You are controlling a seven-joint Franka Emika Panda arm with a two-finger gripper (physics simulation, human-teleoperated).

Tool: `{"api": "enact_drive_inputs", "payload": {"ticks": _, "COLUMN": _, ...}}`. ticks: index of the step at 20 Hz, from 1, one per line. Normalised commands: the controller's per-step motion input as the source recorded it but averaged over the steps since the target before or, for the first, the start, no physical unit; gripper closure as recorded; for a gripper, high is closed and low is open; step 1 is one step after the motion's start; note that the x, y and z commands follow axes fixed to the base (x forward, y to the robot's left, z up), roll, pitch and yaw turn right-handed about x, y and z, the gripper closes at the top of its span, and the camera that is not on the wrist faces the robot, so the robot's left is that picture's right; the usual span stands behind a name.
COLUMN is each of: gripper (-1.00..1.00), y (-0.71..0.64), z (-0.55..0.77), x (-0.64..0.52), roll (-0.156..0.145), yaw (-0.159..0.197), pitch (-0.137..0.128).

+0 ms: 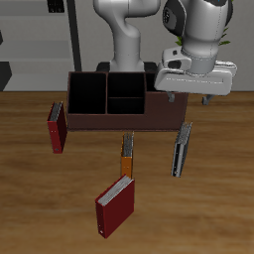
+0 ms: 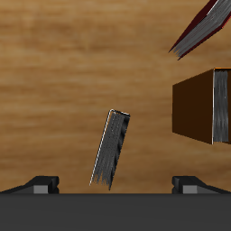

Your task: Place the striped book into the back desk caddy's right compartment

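Note:
The striped book (image 1: 182, 149) stands upright on the table in front of the caddy's end; it also shows in the wrist view (image 2: 110, 149), thin, with grey and black stripes. My gripper (image 1: 190, 98) hangs above and slightly behind it, open and empty, and both fingertips (image 2: 41, 184) show at the edge of the wrist view, one on each side of the book. The back desk caddy (image 1: 109, 121) is a long dark maroon box at the back of the table. Its right compartment (image 1: 158, 103) lies next to my gripper and is partly hidden by it.
An orange-spined book (image 1: 127, 155) stands beside the striped one and shows in the wrist view (image 2: 200, 106). A dark red book (image 1: 114, 206) stands near the table's front edge and shows in the wrist view (image 2: 203, 32). Another dark red book (image 1: 57, 127) stands by the caddy's far end.

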Motion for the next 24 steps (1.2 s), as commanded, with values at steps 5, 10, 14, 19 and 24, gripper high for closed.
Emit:
{"api": "enact_drive_inputs", "payload": {"ticks": 5, "gripper": -1.00, "y": -0.09, "z": -0.22, "x": 0.08, "roll": -0.012, "yaw": -0.077, "pitch": -0.021}}
{"api": "enact_drive_inputs", "payload": {"ticks": 10, "gripper": -1.00, "y": 0.02, "z": -0.26, "x": 0.03, "roll": 0.000, "yaw": -0.013, "pitch": -0.037}}
{"api": "enact_drive_inputs", "payload": {"ticks": 14, "gripper": -1.00, "y": 0.04, "z": -0.29, "x": -0.02, "roll": 0.003, "yaw": -0.038, "pitch": -0.064}}
{"api": "enact_drive_inputs", "payload": {"ticks": 19, "gripper": -1.00, "y": -0.05, "z": -0.33, "x": 0.05, "roll": -0.022, "yaw": -0.037, "pitch": 0.011}}
{"api": "enact_drive_inputs", "payload": {"ticks": 24, "gripper": -1.00, "y": -0.04, "z": -0.33, "x": 0.05, "roll": 0.002, "yaw": -0.026, "pitch": 0.039}}
